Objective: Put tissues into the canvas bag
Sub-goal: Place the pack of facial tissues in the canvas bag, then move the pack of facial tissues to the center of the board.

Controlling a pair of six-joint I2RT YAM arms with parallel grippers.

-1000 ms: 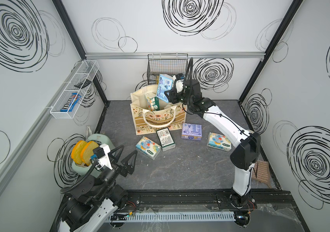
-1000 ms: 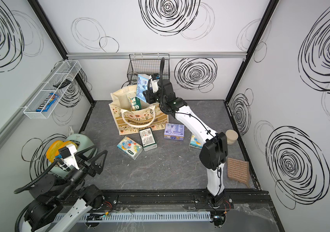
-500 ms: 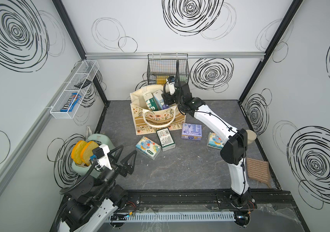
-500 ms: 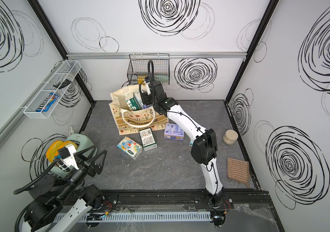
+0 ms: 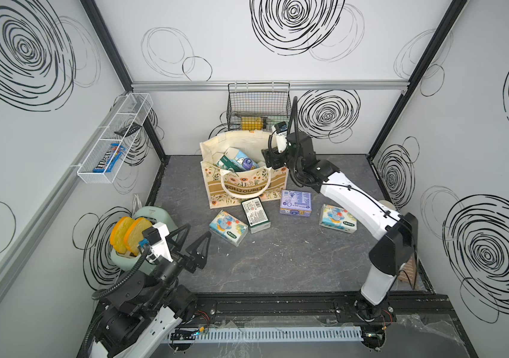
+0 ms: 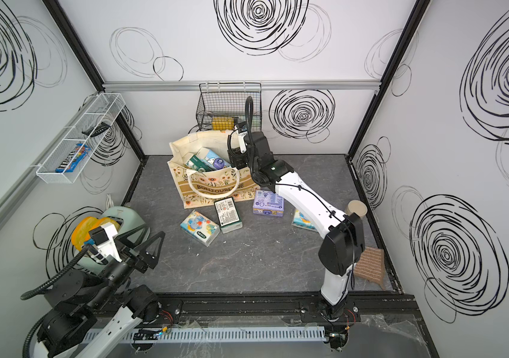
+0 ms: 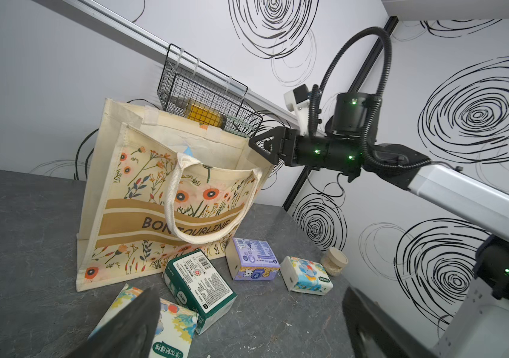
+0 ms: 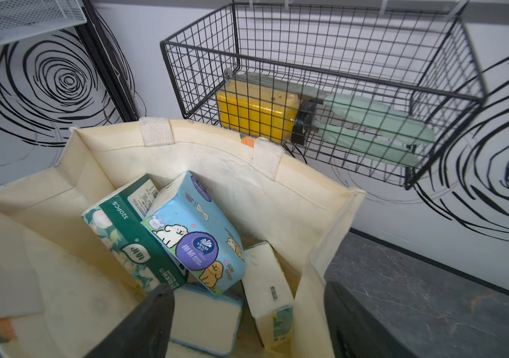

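While the left gripper [image 5: 194, 238] is poised nearest the camera with its jaws spread wide and nothing held, four tissue packs are seen on the grey tabletop [image 5: 293, 263] beyond it: an elephant-print pack [image 5: 228, 227], a dark green pack [image 5: 255, 214], a purple pack [image 5: 295, 203] and a second elephant-print pack [image 5: 337, 218], all just in front of the canvas bag [image 5: 247, 186]. Further back, the light blue pack [image 8: 197, 235] that was gripped above the bag a second ago has been let go and is now lodged inside, propped against another green pack [image 8: 122, 238]. The right gripper [image 5: 271, 159] is held over the bag's right rim, its jaws parted and empty. One more pack is judged delivered; four are left to be collected.
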